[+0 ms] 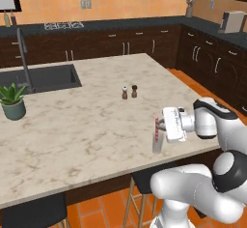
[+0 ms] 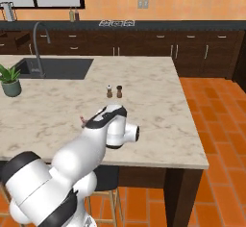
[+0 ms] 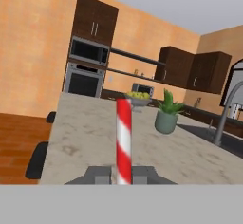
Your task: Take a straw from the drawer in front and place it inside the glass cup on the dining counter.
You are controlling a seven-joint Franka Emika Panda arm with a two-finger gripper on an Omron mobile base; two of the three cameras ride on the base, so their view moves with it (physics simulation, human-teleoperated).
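The dining counter [image 1: 87, 125] is the largest surface: a broad beige slab with marble-like veining and a smooth, flat top, bearing no readable writing; no brand or label can be made out on any item. Set into the counter's far left corner is a dark rectangular sink basin [image 1: 43, 77] with a thin curved grey faucet [image 1: 23, 58] rising at its edge. On the counter just in front of the sink stands a potted plant [image 1: 12, 101], spiky green leaves in a rounded grey-green pot. Near the counter's middle stand two tiny shakers [image 1: 129, 92], side by side, one with a pale cap and one with a dark cap. At the counter's near right edge stands the glass cup [image 1: 157, 144], a small clear greyish cylinder, partly hidden by the hand. The gripper [image 1: 162, 124] is held level above the counter's near right edge, directly over the cup, its jaws pressed together on the straw [image 3: 124, 140]. The straw is thin, straight and banded in red and white; in the hand view it rises upright between the two dark finger tips. In the left base view its striped length runs down from the gripper toward the cup's mouth; whether its lower end is inside the cup cannot be told.
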